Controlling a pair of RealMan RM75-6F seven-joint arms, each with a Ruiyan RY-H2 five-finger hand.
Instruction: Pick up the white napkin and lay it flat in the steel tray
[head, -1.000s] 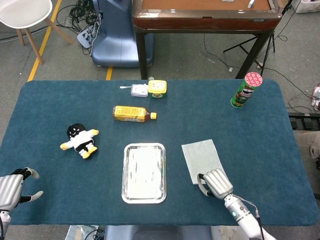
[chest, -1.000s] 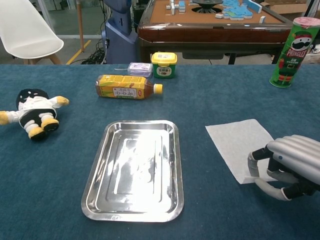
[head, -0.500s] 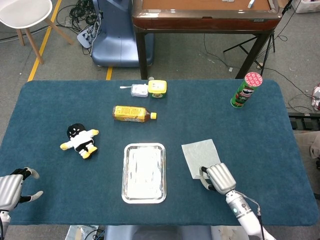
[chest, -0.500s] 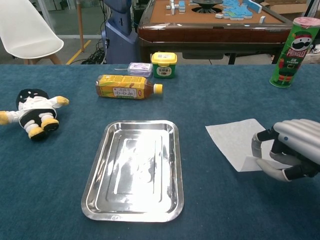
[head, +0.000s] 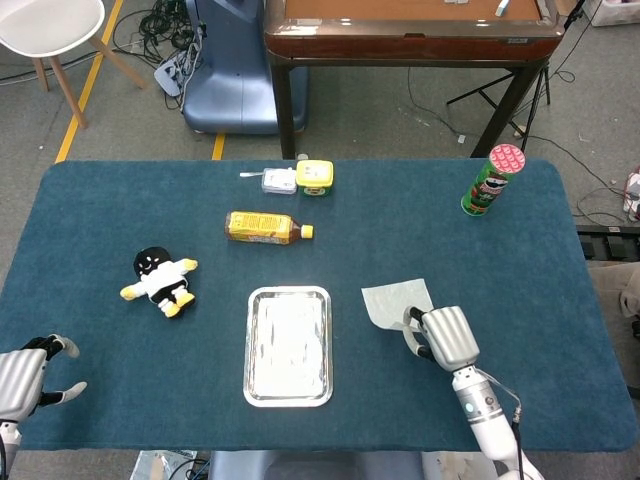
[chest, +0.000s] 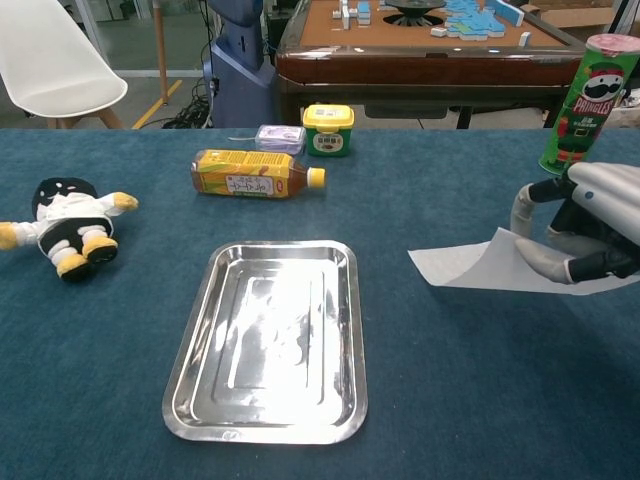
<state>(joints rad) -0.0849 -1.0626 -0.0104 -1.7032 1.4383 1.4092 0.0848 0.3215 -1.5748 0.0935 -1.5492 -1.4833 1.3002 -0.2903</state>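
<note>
The white napkin (head: 395, 301) (chest: 480, 267) hangs tilted above the blue table, its near edge raised and its far corner still low. My right hand (head: 444, 336) (chest: 585, 228) pinches the napkin's near edge between thumb and fingers, to the right of the tray. The steel tray (head: 257, 380) (chest: 190, 375) lies empty at the table's middle front. My left hand (head: 25, 378) hovers at the front left corner, fingers apart, holding nothing; the chest view does not show it.
A Pringles can (head: 491, 180) (chest: 586, 103) stands at the back right. A tea bottle (head: 262, 227) (chest: 250, 173) lies behind the tray, with a yellow tub (head: 314, 177) (chest: 328, 129) and small clear box (head: 279, 181) beyond it. A plush doll (head: 162, 279) (chest: 68, 224) lies left.
My right hand closed on the napkin's near edge and rose, lifting that edge off the table. The left hand has stayed put.
</note>
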